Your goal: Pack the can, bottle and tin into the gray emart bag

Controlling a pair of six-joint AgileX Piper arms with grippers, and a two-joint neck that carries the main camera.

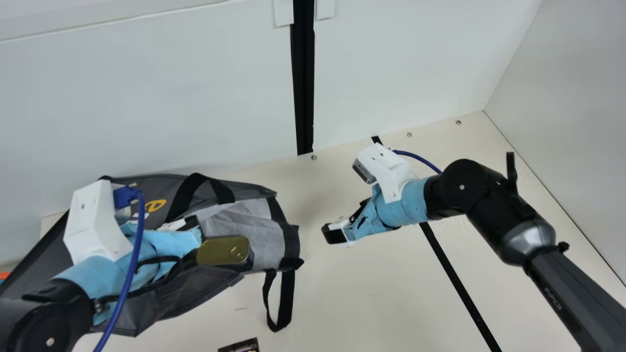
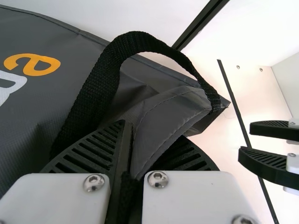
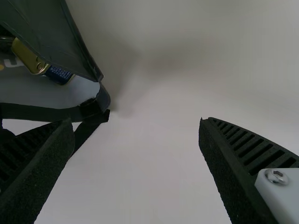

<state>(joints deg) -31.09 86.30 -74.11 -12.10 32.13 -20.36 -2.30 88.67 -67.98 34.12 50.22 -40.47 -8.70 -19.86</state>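
Pinching the bag (image 1: 195, 291): left gripper (image 1: 190, 223), lower left
Right gripper (image 1: 344, 218): spread, mid-right, arm (image 1: 494, 215) bent
Tin (image 1: 224, 250): on bag's pale cloth (image 1: 264, 230), lower left

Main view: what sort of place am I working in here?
Probably a robot test booth or lab workcell: plain white panels stand behind the cream table, a grey side wall closes off the right, and bare screws dot the tabletop's back edge.
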